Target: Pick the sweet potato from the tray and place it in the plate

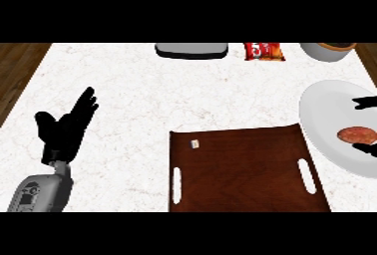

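The sweet potato (356, 134), reddish brown and oval, lies on the white plate (322, 113) at the right edge of the counter. Only black fingertips (364, 102) of my right hand (367, 148) show at the picture's right edge. One fingertip is above the sweet potato and apart from it, the other is just below it and close to it, so the hand is spread and open. The brown tray (243, 172) sits in the lower middle with no sweet potato in it. Far to the left, my left hand (65, 130) rests open with fingers up.
A small white tag (195, 144) lies on the tray's upper left. Along the counter's far edge stand a grey and black appliance (191, 50), a red snack packet (264, 51) and a pale bowl (327, 51). Dark wood floor borders the counter on the left.
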You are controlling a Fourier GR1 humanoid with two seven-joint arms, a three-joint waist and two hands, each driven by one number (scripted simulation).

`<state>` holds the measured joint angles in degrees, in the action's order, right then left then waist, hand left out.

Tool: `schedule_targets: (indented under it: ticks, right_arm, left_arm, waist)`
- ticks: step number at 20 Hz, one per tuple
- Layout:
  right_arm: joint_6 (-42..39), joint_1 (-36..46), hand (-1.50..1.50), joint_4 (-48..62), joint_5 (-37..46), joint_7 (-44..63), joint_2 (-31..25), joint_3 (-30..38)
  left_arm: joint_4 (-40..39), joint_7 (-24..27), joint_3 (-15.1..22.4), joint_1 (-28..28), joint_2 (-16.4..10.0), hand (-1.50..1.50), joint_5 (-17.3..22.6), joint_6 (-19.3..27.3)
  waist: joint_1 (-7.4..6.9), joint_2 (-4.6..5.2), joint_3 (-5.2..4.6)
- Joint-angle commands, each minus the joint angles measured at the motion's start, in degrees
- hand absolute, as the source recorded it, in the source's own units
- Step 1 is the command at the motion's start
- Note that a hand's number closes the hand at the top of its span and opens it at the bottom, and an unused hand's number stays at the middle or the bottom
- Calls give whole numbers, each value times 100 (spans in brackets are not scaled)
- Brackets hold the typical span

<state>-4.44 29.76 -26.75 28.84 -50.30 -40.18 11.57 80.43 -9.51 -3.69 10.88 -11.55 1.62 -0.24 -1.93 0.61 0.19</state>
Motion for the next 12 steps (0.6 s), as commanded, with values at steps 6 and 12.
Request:
schedule_targets:
  ticks: [6,12]
  right_arm:
    - [-1600,549,-150,175,-1099,-1420,10,684]
    - [-2983,484,-150,391,-1737,-368,-374,819]
  left_arm:
    - [0,143,-18,-188,79,0,-71,97]
    - [43,-90,-124,-85,-40,0,48,-2]
  waist:
    - [115,-51,-7]
    - [199,-72,-18]
